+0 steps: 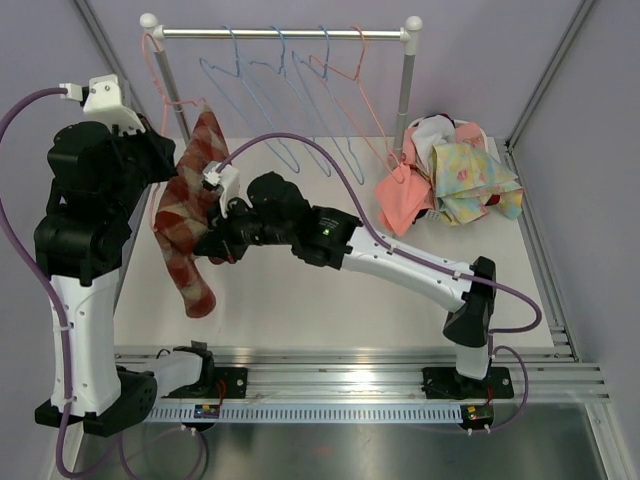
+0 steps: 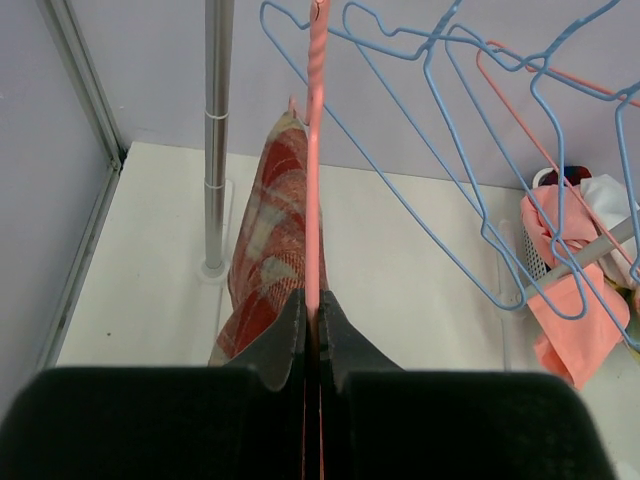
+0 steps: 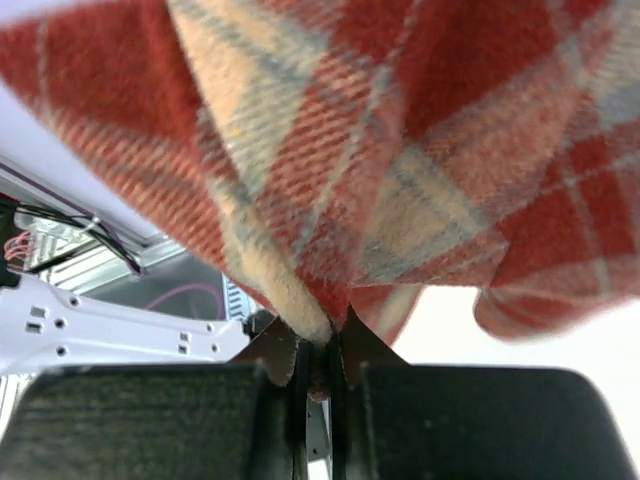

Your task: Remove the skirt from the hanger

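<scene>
Closest in the right wrist view, the right gripper (image 3: pixel 318 345) is clenched on a fold of the red-and-cream plaid skirt (image 3: pixel 400 150), cloth bunched between its black fingers (image 3: pixel 275 350). The skirt hangs below the left end of the clothes rack (image 1: pixel 280 33), its top corner up against the pink hanger (image 2: pixel 316 150) and its length drooping in front of the rack's left post toward the table (image 1: pixel 300 300). Whether its hem touches the table cannot be told.

The left gripper (image 2: pixel 312 315) is pinched shut on the pink hanger's wire, which runs straight up from between the jaws. That hanger's hook is off the rack, by its left end.

The left arm stands nearly upright in front of the rack's left post, white lower link vertical and black upper links folded forward. The right arm stretches low and long from in front of the rack's right end, leftwards across the table, to the skirt's middle.

Blue hangers (image 1: pixel 270 90) and another pink one (image 1: pixel 350 70) hang along the rack. A basket of clothes (image 1: pixel 455 165) sits just by the rack's right post.
</scene>
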